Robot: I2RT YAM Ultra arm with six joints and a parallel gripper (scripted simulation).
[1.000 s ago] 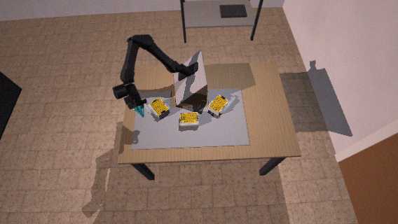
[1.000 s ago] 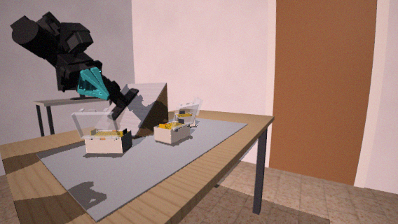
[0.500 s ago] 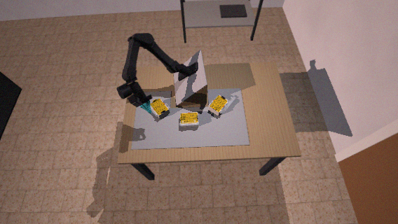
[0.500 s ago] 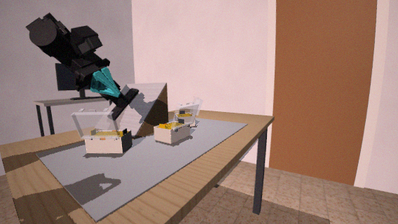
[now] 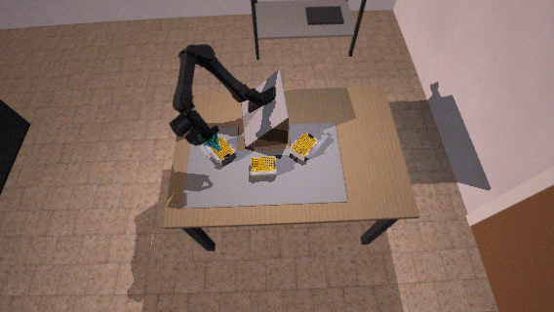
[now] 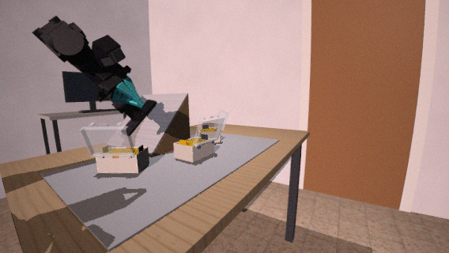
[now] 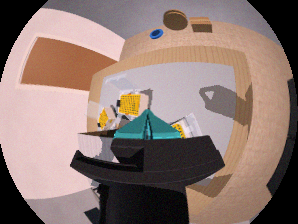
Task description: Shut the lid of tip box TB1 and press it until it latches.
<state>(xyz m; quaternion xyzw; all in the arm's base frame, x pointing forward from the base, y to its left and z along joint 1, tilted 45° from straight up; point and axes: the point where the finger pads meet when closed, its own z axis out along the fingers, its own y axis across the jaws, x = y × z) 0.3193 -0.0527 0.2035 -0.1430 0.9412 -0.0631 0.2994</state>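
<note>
Three white tip boxes with yellow inserts stand on the grey bench mat (image 5: 265,168): a left box (image 5: 221,148), a middle box (image 5: 263,166) and a right box (image 5: 303,144). Their ID stickers are too small to read. In the exterior view the nearest box (image 6: 118,158) has its clear lid (image 6: 99,136) standing open, and so does the farthest box (image 6: 209,130). My gripper (image 5: 213,141), with teal fingers, is shut and empty. It hangs high above the mat, well clear of the left box and its lid, and also shows in the exterior view (image 6: 136,103). The wrist view shows the shut fingertips (image 7: 147,125) above the boxes.
A large wedge-shaped block (image 5: 265,114) stands behind the boxes, with the arm's base on it. The wooden table (image 5: 371,161) reaches past the mat on all sides. A second table (image 5: 304,19) stands farther back.
</note>
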